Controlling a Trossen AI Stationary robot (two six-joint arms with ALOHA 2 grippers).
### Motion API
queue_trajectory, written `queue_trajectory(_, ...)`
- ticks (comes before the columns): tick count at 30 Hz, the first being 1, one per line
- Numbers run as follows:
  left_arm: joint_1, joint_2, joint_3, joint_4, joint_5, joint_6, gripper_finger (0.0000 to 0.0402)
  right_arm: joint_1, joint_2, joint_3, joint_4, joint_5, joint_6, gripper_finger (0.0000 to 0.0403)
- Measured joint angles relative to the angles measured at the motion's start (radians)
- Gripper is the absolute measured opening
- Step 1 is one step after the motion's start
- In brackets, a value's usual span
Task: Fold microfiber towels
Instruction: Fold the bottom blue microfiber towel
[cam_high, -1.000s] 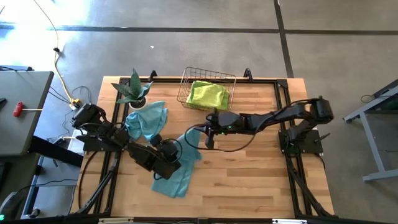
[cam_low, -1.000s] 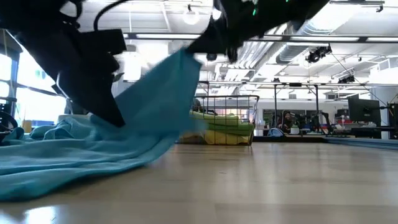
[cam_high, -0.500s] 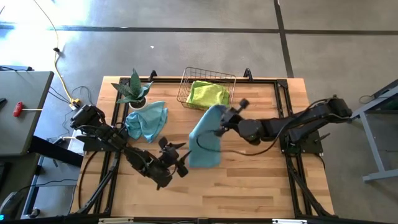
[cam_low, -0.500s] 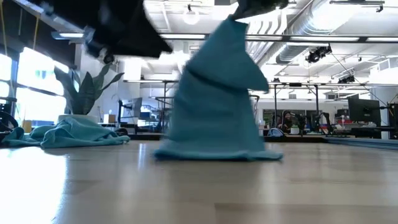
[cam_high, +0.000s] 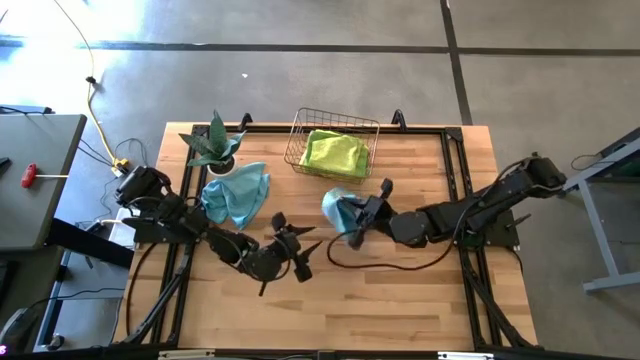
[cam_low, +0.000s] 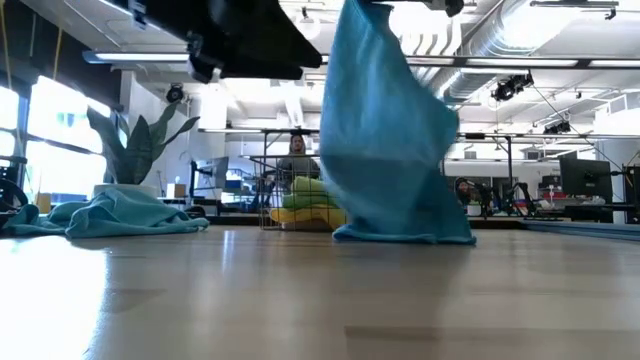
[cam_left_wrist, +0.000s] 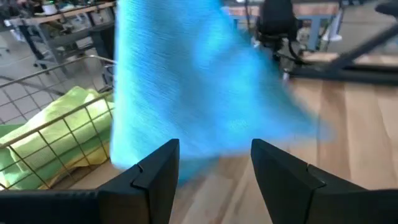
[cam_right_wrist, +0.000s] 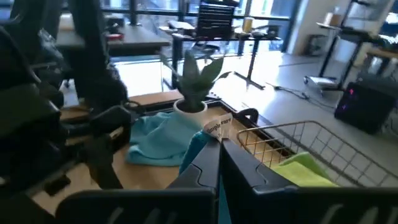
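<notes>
Left tool (cam_high: 297, 250) gaping mid-table; right tool (cam_high: 354, 216) clamped, raised.

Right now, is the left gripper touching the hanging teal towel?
Apart. In the left wrist view the left gripper is open and empty, with the teal towel hanging ahead of its fingertips. The high view shows bare table between them.

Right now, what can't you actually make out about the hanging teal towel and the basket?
- Hanging teal towel: its top is cut off by the low view's upper edge; motion-blurred in the left wrist view.
- Grip point: in the high view the right end effector covers it.
- Wire basket: anything beneath the lime green towel is hidden in the high view; in the low view the hanging towel blocks part of it.
</notes>
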Motion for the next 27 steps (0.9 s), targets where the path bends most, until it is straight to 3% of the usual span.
queue_trajectory(5,0.028,0.0,0.0,0.13,0.002,0.056,0.0191,-0.038,0.043,0.0,0.052,0.187,0.006,0.0)
queue_trajectory(9,0.022,0.0,0.0,0.268,0.002,0.173,0.0191,-0.082,0.083,0.0,0.06,0.215,-0.01,0.0)
queue_trajectory(20,0.076,0.028,0.0,0.307,-0.016,0.478,0.0191,-0.153,0.144,-0.001,0.187,-0.069,0.047,0.0)
queue_trajectory(27,0.086,0.048,0.0,0.312,-0.298,0.49,0.019,-0.145,0.144,-0.001,0.163,-0.087,0.035,0.0)
